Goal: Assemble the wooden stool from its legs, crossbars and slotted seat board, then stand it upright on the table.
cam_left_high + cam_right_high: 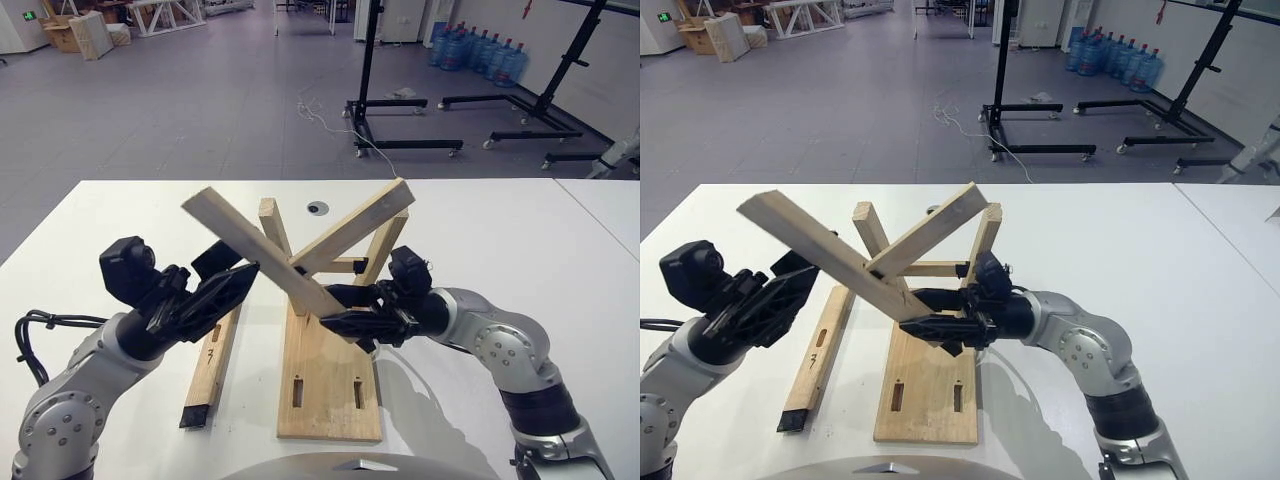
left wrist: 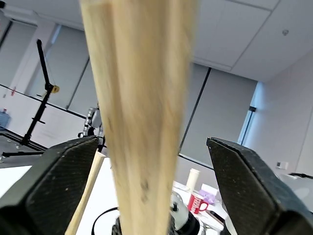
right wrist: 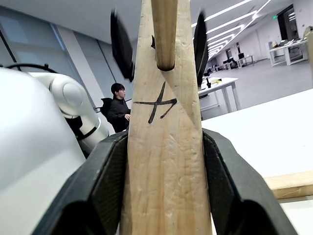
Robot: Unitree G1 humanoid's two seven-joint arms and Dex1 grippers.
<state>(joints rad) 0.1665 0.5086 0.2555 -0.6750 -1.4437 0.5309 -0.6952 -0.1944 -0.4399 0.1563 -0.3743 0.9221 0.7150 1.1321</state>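
A: Starting on the left, what is the left pincer point(image 1: 240, 274) doing?

B: Its jaws are standing apart on either side of the long leg point(image 1: 225, 225). Gaps are showing on both sides in the left wrist view, so it is not gripping. Below it, a loose leg point(image 1: 212, 365) is lying flat on the table point(image 1: 500, 230).

A: And the middle?

B: The long leg is slanting down to the right above the seat board point(image 1: 325, 400), which is lying flat with its slots up. A crossbar is sticking out from its face. Whether the two are joined, the views are not settling.

A: Then the right side?

B: The right pincer point(image 1: 330, 308) is clamping the long leg's lower end, pads point(image 3: 105, 181) pressed to the wood.

A: What is worrying here?

B: Probably leverage. One grip at the low end is carrying a long raised piece. It may start twisting in the pads or dropping onto the board, and the crossbar could slide off.

A: Any writing?

B: An inked mark point(image 3: 155, 104), a hand-drawn crossed stroke, is showing on that leg. It is not reading as a word.
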